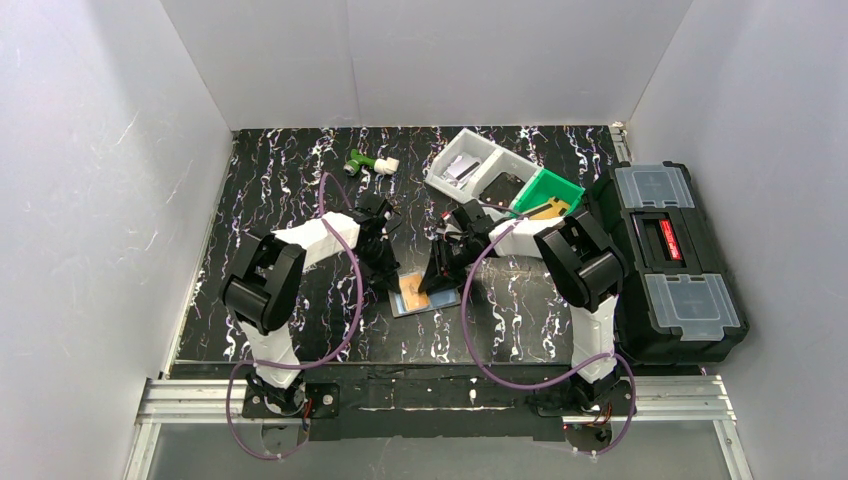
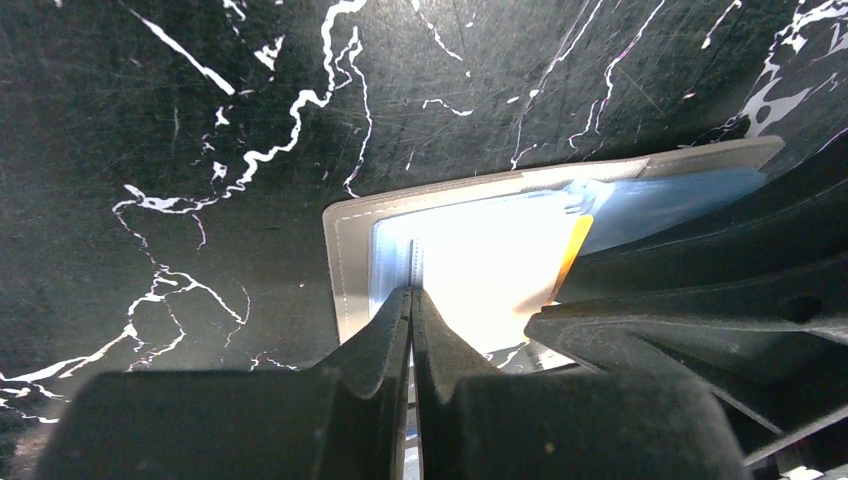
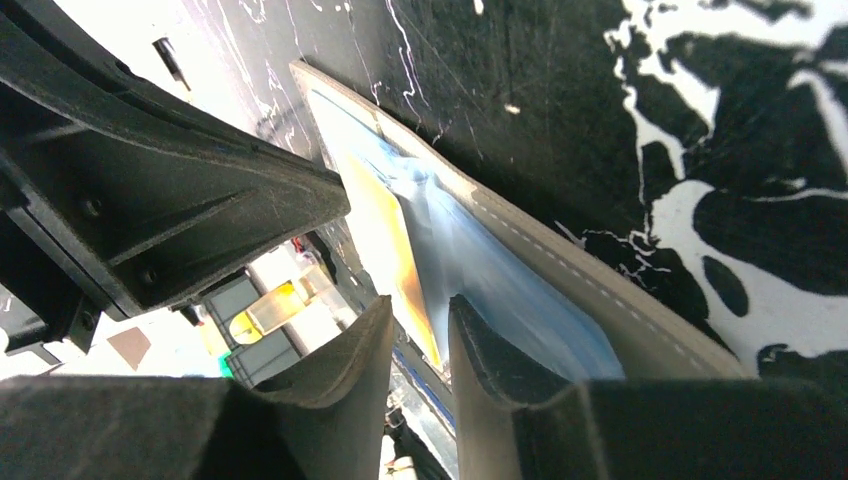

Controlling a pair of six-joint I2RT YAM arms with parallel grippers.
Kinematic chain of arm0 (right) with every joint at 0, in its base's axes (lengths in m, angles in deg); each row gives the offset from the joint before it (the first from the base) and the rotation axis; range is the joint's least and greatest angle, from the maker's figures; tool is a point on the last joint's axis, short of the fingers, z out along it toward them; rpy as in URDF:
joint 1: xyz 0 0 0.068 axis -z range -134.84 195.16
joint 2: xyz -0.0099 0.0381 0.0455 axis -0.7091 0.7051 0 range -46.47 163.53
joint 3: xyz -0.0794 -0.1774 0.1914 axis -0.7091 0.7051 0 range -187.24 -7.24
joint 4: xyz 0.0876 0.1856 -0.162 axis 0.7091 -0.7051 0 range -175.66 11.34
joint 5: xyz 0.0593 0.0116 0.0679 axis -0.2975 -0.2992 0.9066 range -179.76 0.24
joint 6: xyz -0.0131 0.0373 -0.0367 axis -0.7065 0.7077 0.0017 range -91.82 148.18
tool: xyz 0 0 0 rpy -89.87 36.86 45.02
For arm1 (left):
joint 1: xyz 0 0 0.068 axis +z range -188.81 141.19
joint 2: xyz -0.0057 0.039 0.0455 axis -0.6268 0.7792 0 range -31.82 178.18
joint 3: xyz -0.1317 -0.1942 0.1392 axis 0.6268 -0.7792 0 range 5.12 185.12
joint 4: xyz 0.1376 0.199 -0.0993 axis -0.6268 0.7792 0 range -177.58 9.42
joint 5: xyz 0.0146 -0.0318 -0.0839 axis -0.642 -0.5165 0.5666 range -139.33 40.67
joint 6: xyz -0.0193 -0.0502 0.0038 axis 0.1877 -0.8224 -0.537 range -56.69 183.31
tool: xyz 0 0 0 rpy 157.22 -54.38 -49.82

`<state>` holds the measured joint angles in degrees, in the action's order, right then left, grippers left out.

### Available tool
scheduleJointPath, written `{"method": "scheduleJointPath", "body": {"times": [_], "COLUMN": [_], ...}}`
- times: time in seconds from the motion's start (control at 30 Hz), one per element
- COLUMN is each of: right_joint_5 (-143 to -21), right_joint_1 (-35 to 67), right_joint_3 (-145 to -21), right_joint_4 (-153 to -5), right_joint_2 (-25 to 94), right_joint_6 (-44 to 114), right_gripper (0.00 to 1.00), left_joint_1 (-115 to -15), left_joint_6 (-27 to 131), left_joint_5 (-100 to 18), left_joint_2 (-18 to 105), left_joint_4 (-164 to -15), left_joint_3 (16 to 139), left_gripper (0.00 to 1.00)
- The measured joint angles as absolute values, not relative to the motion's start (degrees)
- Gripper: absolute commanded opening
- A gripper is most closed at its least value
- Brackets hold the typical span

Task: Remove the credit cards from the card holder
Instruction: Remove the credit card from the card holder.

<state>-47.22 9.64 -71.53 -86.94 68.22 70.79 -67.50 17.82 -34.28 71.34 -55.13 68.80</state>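
The card holder (image 1: 425, 296) lies opened flat on the black marbled table between my two grippers, its grey stitched border (image 2: 345, 262) (image 3: 610, 295) showing in both wrist views. An orange-tan credit card sits in its shiny sleeve, with one corner reaching out between the right fingers. My left gripper (image 2: 411, 292) (image 1: 388, 280) is shut, and its tips rest on the holder's inner sleeve near the left edge. My right gripper (image 3: 418, 312) (image 1: 438, 280) is open at the holder's other side, its jaws standing on either side of the card's orange edge without closing on it.
A white bin (image 1: 462, 166) and a green bin (image 1: 548, 194) stand at the back right. A black toolbox (image 1: 665, 262) stands along the right edge. A small green and white object (image 1: 368, 162) lies at the back. White walls enclose the table.
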Motion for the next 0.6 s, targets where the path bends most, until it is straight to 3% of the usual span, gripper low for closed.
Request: {"method": "scheduleJointPath", "body": {"times": [0.43,0.6], "right_joint_5": [-44.6,-44.7], "right_joint_1": [9.9,10.0], "right_joint_3": [-69.3,-68.9], "right_joint_4": [-82.7,-82.5], "right_joint_2": [68.2,68.2], "right_joint_6": [72.8,73.0], "right_gripper": [0.08,0.04], "left_joint_1": [-67.5,-67.4], "left_joint_6": [17.1,17.0], "left_joint_5": [-34.2,-34.4], "left_joint_2": [71.9,71.9], "left_joint_4": [-54.5,-54.4], "left_joint_3": [69.4,69.3], "left_gripper": [0.00,0.00]}}
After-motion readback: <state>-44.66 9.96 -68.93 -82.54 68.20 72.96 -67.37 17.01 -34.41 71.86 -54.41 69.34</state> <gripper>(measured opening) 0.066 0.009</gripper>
